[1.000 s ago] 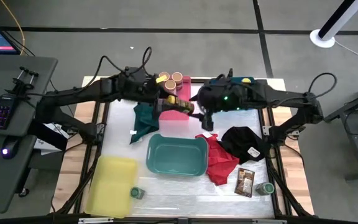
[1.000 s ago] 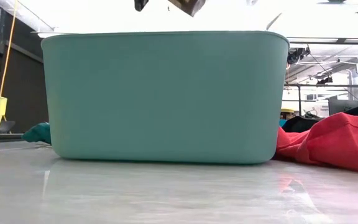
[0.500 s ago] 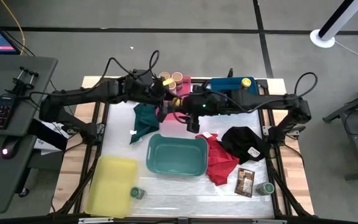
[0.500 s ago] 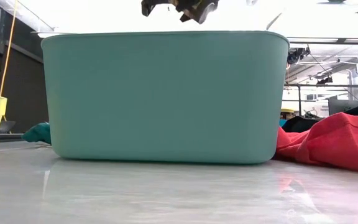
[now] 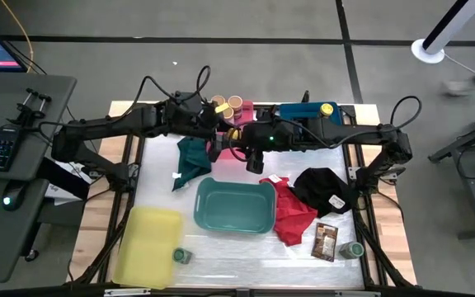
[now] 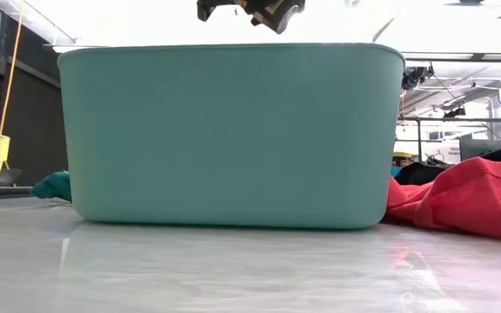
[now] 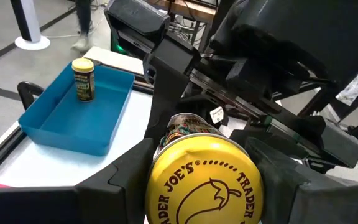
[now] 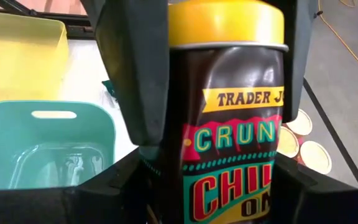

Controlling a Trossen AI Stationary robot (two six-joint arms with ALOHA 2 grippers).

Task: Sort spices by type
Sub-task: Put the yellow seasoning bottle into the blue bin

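Your left gripper point(image 7: 201, 180) and right gripper point(image 8: 219, 118) meet above the rear middle of the desk point(image 5: 221, 264), right over the pink bin point(image 5: 242, 124), and both hold 1 yellow-lidded jar point(image 7: 204, 177). The left fingers point(image 7: 123, 177) are spread to the width of the lid and press it from both sides; the right fingers point(image 8: 132, 68) are parted to the jar's body and clamp it along its length. The blue bin point(image 7: 67, 118) contains 1 upright jar with a yellow lid point(image 7: 83, 79). The pink bin holds tan-lidded jars point(image 5: 227, 106) at its rear edge. The teal bin point(image 5: 234, 206) lies in front of the grippers; the yellow bin point(image 5: 147, 243) is at the front left, and a green-lidded jar point(image 5: 181, 256) stands just beside it. At the front right of the desk, a brown packet point(image 5: 326, 241) lies next to another green-lidded jar point(image 5: 355, 249), near the red cloth point(image 5: 291, 216) and black cloth point(image 5: 324, 188).
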